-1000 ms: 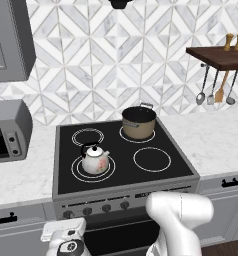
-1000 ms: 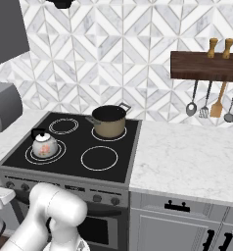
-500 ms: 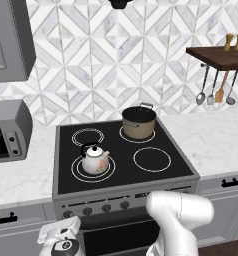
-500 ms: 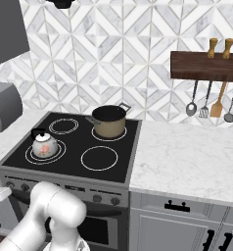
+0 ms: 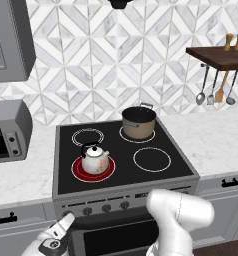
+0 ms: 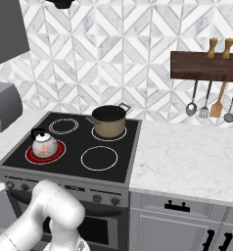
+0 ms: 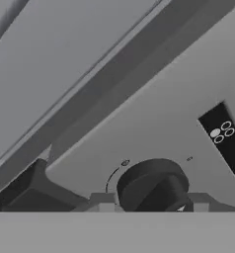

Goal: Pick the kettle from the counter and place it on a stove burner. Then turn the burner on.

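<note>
My hand (image 5: 66, 221) sits at the leftmost knob (image 7: 151, 185), probably pinching it; the burner (image 5: 93, 169) under the kettle (image 5: 95, 158) glows red.

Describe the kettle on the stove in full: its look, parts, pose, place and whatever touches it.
The kettle is small, round and white with a faint pinkish floral print; it looks like glazed ceramic or enamel. It has a black arched handle, a black lid knob and a short spout. It stands upright, lid on, on the front-left stove burner, whose circle glows red around its base. Nothing else touches it. The tan pot sits apart on the rear burner.
</note>
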